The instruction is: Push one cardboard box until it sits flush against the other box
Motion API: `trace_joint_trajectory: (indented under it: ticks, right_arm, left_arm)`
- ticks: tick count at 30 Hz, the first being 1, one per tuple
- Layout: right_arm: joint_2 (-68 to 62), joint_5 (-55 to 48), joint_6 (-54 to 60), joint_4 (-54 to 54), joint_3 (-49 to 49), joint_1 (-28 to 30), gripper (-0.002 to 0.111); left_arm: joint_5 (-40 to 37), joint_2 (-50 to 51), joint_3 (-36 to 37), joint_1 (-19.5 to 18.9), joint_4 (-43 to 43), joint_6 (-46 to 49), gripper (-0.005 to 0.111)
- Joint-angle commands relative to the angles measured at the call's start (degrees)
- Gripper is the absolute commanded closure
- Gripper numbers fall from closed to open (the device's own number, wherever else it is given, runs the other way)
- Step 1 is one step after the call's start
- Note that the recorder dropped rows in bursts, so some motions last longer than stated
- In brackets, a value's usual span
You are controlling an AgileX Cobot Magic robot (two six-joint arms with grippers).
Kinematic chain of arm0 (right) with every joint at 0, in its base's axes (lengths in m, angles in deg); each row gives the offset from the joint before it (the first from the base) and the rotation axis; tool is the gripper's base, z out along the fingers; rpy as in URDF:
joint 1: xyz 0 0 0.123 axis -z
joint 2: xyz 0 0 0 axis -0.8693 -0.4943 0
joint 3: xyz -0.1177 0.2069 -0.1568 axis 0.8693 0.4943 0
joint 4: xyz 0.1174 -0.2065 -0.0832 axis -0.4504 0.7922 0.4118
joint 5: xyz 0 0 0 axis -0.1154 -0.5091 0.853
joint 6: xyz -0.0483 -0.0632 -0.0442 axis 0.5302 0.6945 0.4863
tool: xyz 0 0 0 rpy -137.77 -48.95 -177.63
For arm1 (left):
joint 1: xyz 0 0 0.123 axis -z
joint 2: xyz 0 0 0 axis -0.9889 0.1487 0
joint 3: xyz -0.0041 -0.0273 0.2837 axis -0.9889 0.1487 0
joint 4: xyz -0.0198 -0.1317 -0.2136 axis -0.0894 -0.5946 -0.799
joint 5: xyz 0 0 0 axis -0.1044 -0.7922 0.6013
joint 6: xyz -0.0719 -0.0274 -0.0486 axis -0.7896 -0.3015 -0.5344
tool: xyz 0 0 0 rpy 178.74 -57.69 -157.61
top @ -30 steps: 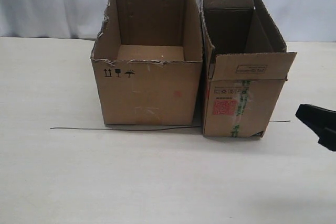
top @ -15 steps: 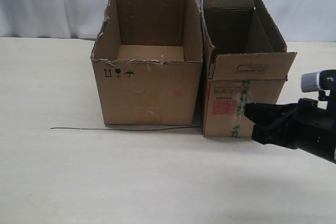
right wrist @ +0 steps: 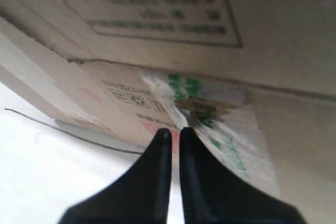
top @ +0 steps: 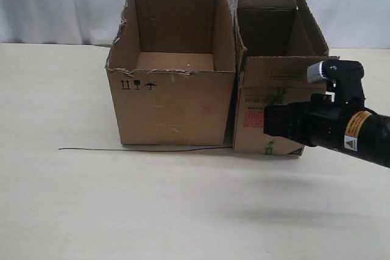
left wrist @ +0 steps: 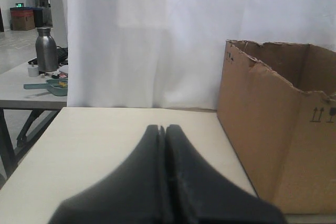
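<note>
Pale table (top: 61,199), two open brown boxes sitting on it. The wide other box (top: 173,108) with the ragged rim is on the left. The narrower cardboard box (top: 274,77) is just beside it on the right, with only a thin dark sliver between them low down. The right gripper (top: 267,122) has its fingers nearly pressed together, tips right at that box's front face by the red label (top: 253,118); can't tell if they actually touch. The left gripper (left wrist: 163,128) is squeezed closed, well apart from the wide box. A thin black wire (top: 122,149) lies along the table.
</note>
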Motion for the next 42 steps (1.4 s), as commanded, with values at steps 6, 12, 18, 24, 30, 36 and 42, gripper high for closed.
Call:
trace_joint_trajectory:
  ticks: [6, 12, 18, 24, 30, 36, 42]
  right_arm:
    - [3.84, 2.14, -12.36, 14.36, -1.69, -0.16, 0.103]
    - [30.22, -8.25, -20.83, 17.53, -2.43, -0.05, 0.103]
    - [31.12, -25.68, 1.4, -6.2, -7.87, 8.89, 0.103]
    - [18.66, -23.69, 0.51, -6.49, -8.47, 19.46, 0.103]
    - [2.2, -14.0, 0.15, -5.77, -8.47, 22.77, 0.103]
    - [-9.67, 0.7, -1.46, -6.02, -8.62, 22.86, 0.103]
    - [-17.0, 4.63, -4.52, -5.28, -12.57, 22.86, 0.103]
  left_arm:
    - [0.41, -0.19, 0.18, 0.42, -0.13, 0.06, 0.107]
    - [0.41, -0.19, 0.18, 0.42, -0.13, 0.06, 0.107]
    - [0.41, -0.19, 0.18, 0.42, -0.13, 0.06, 0.107]
    - [0.62, -0.19, 0.18, 0.42, 0.26, 0.06, 0.107]
    - [0.65, -0.19, 0.18, 0.42, 0.27, 0.06, 0.107]
    - [0.65, -0.19, 0.18, 0.42, 0.27, 0.06, 0.107]
    - [0.65, -0.19, 0.18, 0.42, 0.27, 0.06, 0.107]
